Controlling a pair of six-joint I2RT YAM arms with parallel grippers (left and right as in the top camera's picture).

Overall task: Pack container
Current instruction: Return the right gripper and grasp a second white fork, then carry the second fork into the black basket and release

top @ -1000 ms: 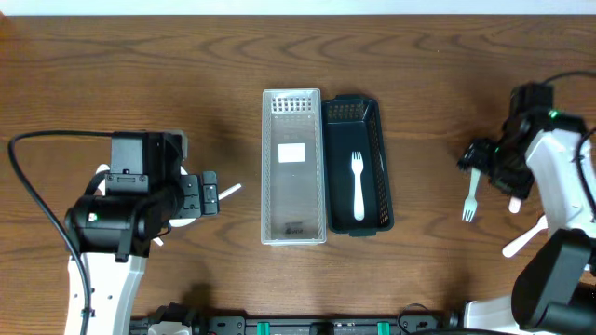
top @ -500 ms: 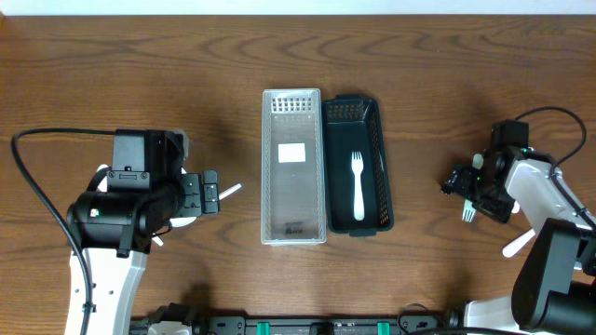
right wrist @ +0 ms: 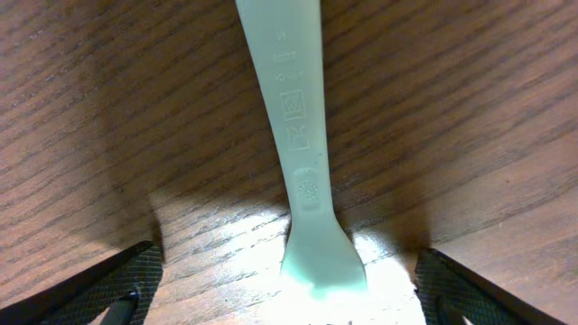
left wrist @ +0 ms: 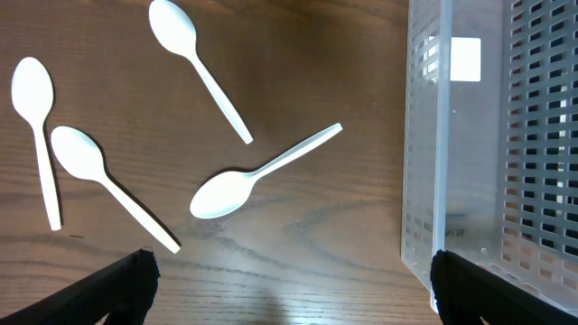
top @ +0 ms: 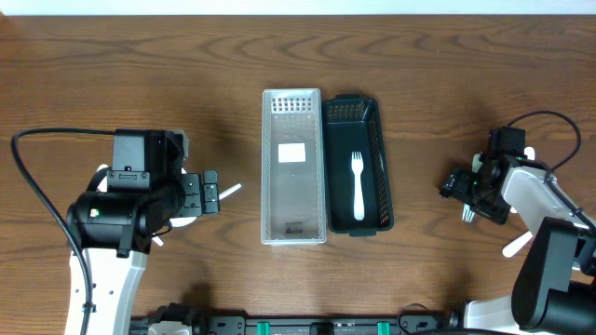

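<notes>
A black basket (top: 372, 158) holds one white fork (top: 358, 184). A clear slotted container (top: 293, 167) stands beside it on the left and also shows in the left wrist view (left wrist: 488, 135). My right gripper (right wrist: 289, 280) is open, low over the table, with its fingers either side of a white fork (right wrist: 293, 135) that lies flat; in the overhead view this fork (top: 468, 214) is mostly under the gripper (top: 475, 191). My left gripper (left wrist: 289, 284) is open and empty above bare wood, near several white spoons (left wrist: 257, 171).
Another white utensil (top: 518, 242) lies at the far right by the right arm. A spoon handle (top: 230, 191) sticks out beside the left gripper (top: 209, 194). Cables run along both arms.
My right gripper has moved left and dropped low over the fork on the table. The left arm has not moved.
</notes>
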